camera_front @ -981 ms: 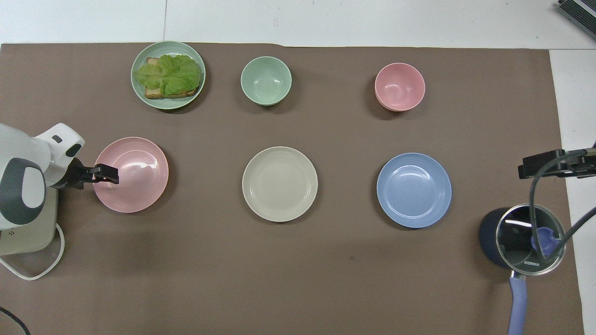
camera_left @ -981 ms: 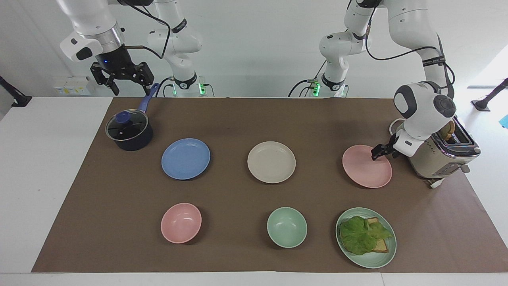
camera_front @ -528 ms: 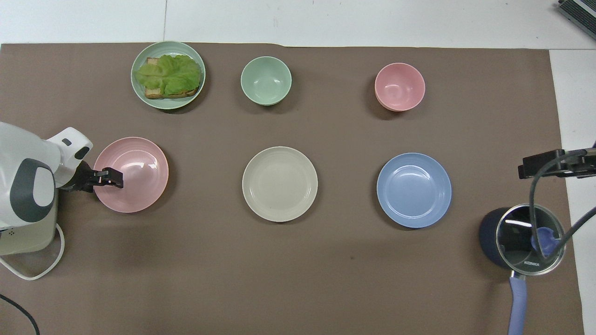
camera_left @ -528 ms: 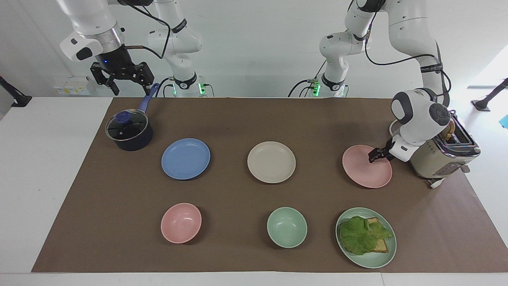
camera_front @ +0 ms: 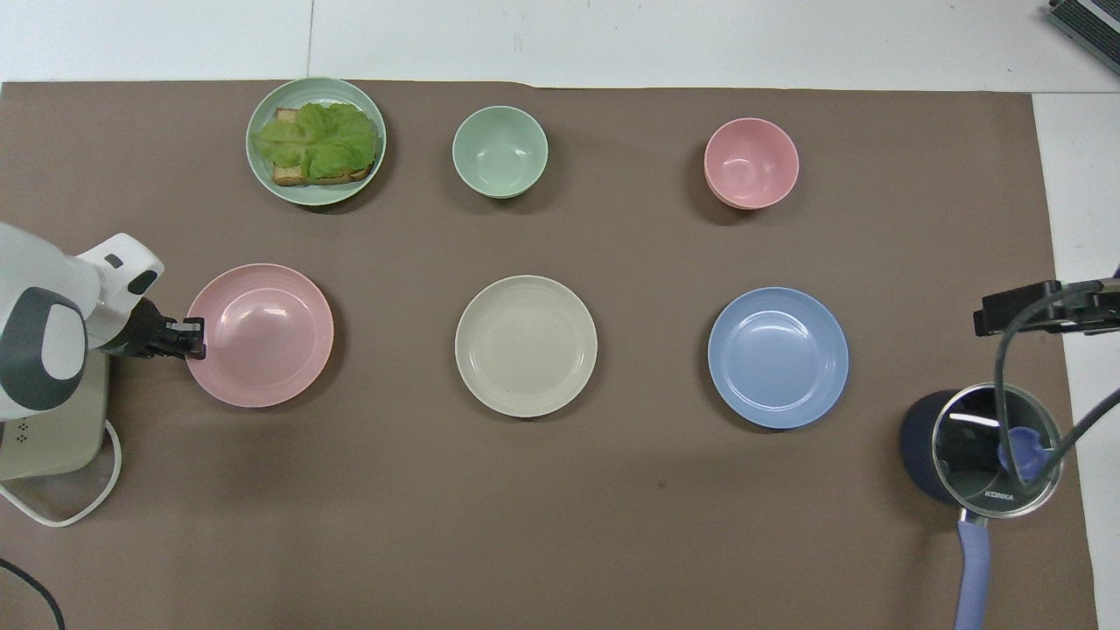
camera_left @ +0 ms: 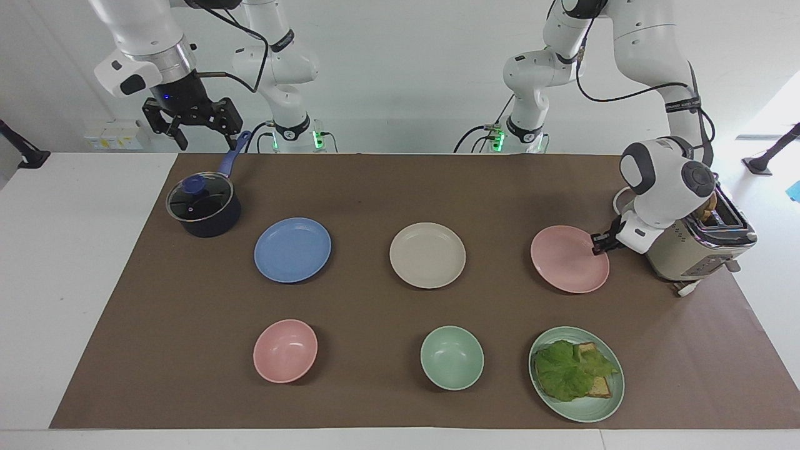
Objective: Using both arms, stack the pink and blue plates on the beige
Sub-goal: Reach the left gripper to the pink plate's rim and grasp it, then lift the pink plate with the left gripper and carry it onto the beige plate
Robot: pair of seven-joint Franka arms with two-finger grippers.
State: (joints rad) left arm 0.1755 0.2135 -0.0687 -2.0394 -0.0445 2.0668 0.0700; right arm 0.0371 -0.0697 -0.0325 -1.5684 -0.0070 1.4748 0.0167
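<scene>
Covering most of the white table (camera_left: 75,281), a brown rectangular mat (camera_left: 400,181) carries everything. The two white jointed arms show whole only in the facing view; the overhead view catches just the left arm's wrist and the tip of the right arm's tool. The beige boxy toaster (camera_left: 694,250) stands at the mat's edge at the left arm's end, and only the facing view shows its open slots. The dark lidded saucepan (camera_left: 204,209) sits near the mat's corner at the right arm's end, close to the robots.

Three shallow round plates lie in a row across the mat's middle: the medium blue plate (camera_left: 292,249) toward the right arm's end, the cream-beige plate (camera_left: 427,255) central and bare, the pale pink plate (camera_left: 570,259) toward the left arm's end. The pale green plate with bread and lettuce (camera_left: 576,374), the green bowl (camera_left: 452,357) and the pink bowl (camera_left: 285,350) line the edge farthest from the robots.

The left gripper (camera_left: 599,245) pinches the pink plate's rim on the toaster side, jaws narrowed onto it. The right gripper (camera_left: 192,125) waits high up by the saucepan, on the side away from its handle, its jaws spread wide.
</scene>
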